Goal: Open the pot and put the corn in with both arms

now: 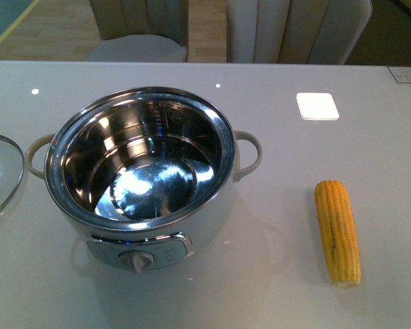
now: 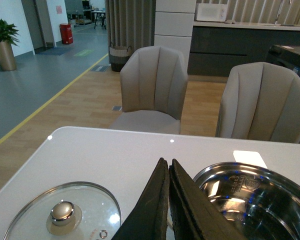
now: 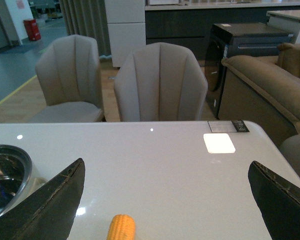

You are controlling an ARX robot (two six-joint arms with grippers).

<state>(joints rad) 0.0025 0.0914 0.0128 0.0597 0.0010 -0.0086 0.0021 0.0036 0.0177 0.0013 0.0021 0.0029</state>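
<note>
The white pot [image 1: 140, 171] stands uncovered on the table, its shiny steel bowl empty and its control knob facing me. A glass lid [image 1: 0, 171] with a silver knob lies flat on the table to the pot's left. The yellow corn [image 1: 337, 232] lies lengthwise on the table to the pot's right. Neither arm shows in the front view. My left gripper [image 2: 168, 162] is shut with nothing in it, above the gap between the lid [image 2: 65, 215] and the pot [image 2: 255, 200]. My right gripper [image 3: 165, 172] is wide open, and the corn [image 3: 121, 227] tip lies below and between its fingers.
A white square reflection of a ceiling light lies on the table behind the corn. A small label [image 1: 405, 74] sits at the far right edge. Two beige chairs [image 1: 298, 31] stand behind the table's far edge.
</note>
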